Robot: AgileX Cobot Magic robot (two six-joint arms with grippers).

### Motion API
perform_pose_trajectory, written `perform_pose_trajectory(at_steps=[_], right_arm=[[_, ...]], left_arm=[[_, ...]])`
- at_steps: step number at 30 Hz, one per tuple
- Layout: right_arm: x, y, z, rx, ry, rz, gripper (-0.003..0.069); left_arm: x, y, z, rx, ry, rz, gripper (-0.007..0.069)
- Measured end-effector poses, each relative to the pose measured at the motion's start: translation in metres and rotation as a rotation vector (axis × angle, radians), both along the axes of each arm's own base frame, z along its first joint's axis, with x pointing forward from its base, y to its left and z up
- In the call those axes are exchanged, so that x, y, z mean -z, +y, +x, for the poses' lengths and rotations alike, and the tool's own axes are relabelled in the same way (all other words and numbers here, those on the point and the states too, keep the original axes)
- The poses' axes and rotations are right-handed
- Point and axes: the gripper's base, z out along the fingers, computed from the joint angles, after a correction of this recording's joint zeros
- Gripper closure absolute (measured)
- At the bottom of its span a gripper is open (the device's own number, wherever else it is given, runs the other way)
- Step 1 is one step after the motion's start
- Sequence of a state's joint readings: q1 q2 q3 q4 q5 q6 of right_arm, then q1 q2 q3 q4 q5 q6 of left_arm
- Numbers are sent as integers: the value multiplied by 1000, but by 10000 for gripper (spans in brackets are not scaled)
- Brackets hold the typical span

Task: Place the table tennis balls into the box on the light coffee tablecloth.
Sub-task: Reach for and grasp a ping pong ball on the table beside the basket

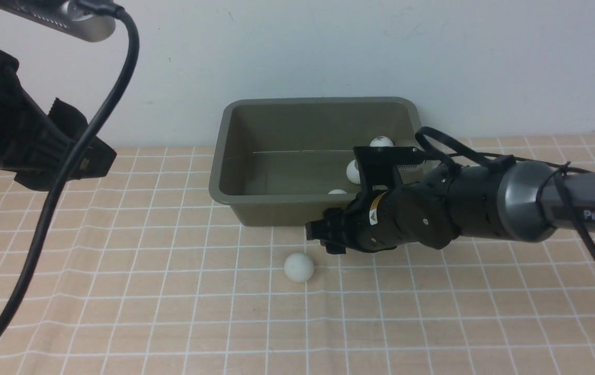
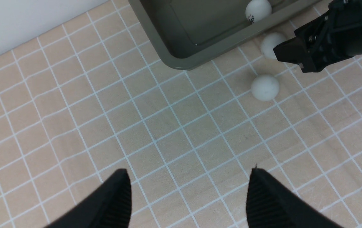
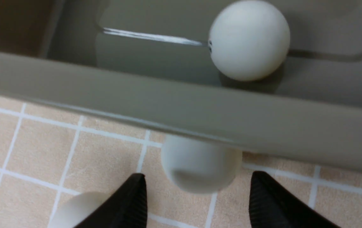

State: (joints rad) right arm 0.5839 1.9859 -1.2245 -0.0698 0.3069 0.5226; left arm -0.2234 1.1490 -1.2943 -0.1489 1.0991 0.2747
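A plain, pale grey-white painted wall [image 1: 329, 47] fills the upper part of the front view, matte and evenly lit. A few faint dark specks and scuffs show near the top centre and upper right. In the left wrist view it appears as a white wedge in the upper left corner.

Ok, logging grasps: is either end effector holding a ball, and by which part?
Nothing is held. The right end effector stands open around a ball beside the box, not gripping it; the left end effector is open, empty.

Checked tablecloth [image 1: 120, 291] carries the box [image 1: 218, 156] and seemingly two loose balls [image 2: 265, 87]
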Motion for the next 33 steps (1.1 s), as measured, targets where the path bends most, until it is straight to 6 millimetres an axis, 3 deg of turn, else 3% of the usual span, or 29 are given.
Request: perform_pose_trajectory(at_steps=[5,8,14,15,17,18,21,23,25,28,33], right_arm=[[-1,-1,0,-28,-13,-36,259],[-13,-2,-4,-67,-40,-80,259],[-77,-5,-29,-133,-145,-139,259],[-77,-5,-29,-134,-143,-146,259],[-111,-13,-45,-140,-192,-171,259],[-114,-14,-46,-140,-196,-172,259],[-157,-29,-66,-131,-283,-167,259],[-174,-37,-74,-127,-326,-155,259],[-204,-52,-90,-125,-409,-142,259],[-232,-67,-109,-122,-489,-117,259],[-259,-85,-131,-111,-571,-84,259]], left_arm=[[0,0,0,0,0,0,221],[0,0,0,0,-1,-1,221],[0,-1,0,16,-1,-8,221],[0,-1,0,17,-2,-8,221],[-1,-4,-1,35,0,-25,221],[-1,-4,-1,37,0,-26,221],[1,-9,1,78,12,-57,221],[4,-13,3,107,38,-73,221],[15,-20,12,161,111,-90,221],[35,-29,29,216,224,-111,221],[78,-42,64,253,385,-128,221]])
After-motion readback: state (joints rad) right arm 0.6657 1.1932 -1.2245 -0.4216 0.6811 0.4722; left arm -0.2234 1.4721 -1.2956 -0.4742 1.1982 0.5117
